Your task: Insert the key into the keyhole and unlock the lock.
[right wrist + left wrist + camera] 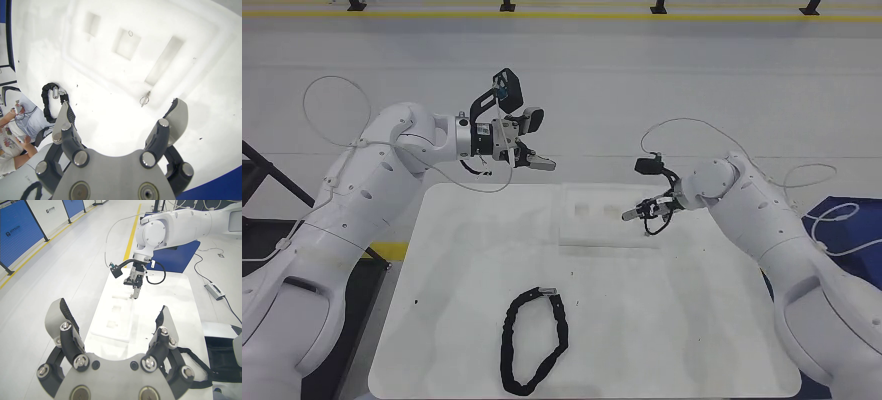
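The key (144,100) lies on the white foam tray (592,228), at its 3 o'clock end, near the right pincer (121,102), whose fingers stand apart. The chain lock (532,340) rests at the counter's (442,300) 6 o'clock. The left pincer (112,306), also spread, hovers at 11 o'clock.

chain lock (46,111): partly hidden behind right tool (121,105) | key (144,100): teeth too small to tell

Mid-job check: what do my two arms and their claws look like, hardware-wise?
The left arm and right arm are white with rounded joints. At the right wrist a thin pale cable arcs off and a black cable curls beside a black camera bracket. The left claw and right claw each have two silver fingers lined with black ribbed pads, on black linkages with silver bolts.
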`<state>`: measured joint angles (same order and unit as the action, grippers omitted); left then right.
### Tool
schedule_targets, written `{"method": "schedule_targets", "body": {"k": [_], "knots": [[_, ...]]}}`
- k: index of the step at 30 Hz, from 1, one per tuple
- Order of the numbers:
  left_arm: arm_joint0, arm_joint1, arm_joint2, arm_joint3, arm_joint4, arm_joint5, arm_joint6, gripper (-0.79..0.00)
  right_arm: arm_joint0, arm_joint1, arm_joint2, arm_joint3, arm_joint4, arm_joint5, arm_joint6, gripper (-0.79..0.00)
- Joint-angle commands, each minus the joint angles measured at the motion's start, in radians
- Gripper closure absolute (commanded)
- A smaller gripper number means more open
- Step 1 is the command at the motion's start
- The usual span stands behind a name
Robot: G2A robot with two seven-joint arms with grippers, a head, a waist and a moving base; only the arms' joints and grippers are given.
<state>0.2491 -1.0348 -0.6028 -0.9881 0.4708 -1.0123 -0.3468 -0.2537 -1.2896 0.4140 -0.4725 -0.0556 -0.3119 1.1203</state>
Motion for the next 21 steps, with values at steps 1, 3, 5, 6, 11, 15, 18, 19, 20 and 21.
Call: {"method": "schedule_targets", "body": {"k": [1, 3, 5, 6, 11, 15, 18, 19, 20, 21], "knots": [[0.000, 0.000, 0.000, 0.000, 0.000, 0.000, 0.000, -0.785, -0.004, -0.015, -0.003, 0.017, -0.002, 0.039, -0.015, -0.785], [0.000, 0.000, 0.000, 0.000, 0.000, 0.000, 0.000, -0.785, -0.009, -0.029, -0.004, 0.036, 0.002, 0.077, -0.028, -0.785], [0.000, 0.000, 0.000, 0.000, 0.000, 0.000, 0.000, -0.785, -0.013, -0.042, -0.004, 0.054, 0.003, 0.106, -0.042, -0.785], [0.000, 0.000, 0.000, 0.000, 0.000, 0.000, 0.000, -0.785, -0.015, -0.047, -0.004, 0.062, 0.001, 0.118, -0.048, -0.785], [0.000, 0.000, 0.000, 0.000, 0.000, 0.000, 0.000, -0.785, -0.017, -0.073, -0.005, 0.097, -0.011, 0.175, -0.066, -0.785], [0.000, 0.000, 0.000, 0.000, 0.000, 0.000, 0.000, -0.785, -0.021, -0.089, -0.013, 0.101, -0.030, 0.188, -0.053, -0.785], [0.000, 0.000, 0.000, 0.000, 0.000, 0.000, 0.000, -0.785, -0.021, -0.089, -0.013, 0.101, -0.030, 0.188, -0.053, -0.785], [0.000, 0.000, 0.000, 0.000, 0.000, 0.000, 0.000, -0.785, -0.021, -0.089, -0.013, 0.101, -0.030, 0.188, -0.053, -0.785], [0.000, 0.000, 0.000, 0.000, 0.000, 0.000, 0.000, -0.785, -0.021, -0.089, -0.013, 0.101, -0.030, 0.188, -0.053, -0.785], [0.000, 0.000, 0.000, 0.000, 0.000, 0.000, 0.000, -0.785, -0.021, -0.089, -0.013, 0.101, -0.030, 0.188, -0.053, -0.785]]}}
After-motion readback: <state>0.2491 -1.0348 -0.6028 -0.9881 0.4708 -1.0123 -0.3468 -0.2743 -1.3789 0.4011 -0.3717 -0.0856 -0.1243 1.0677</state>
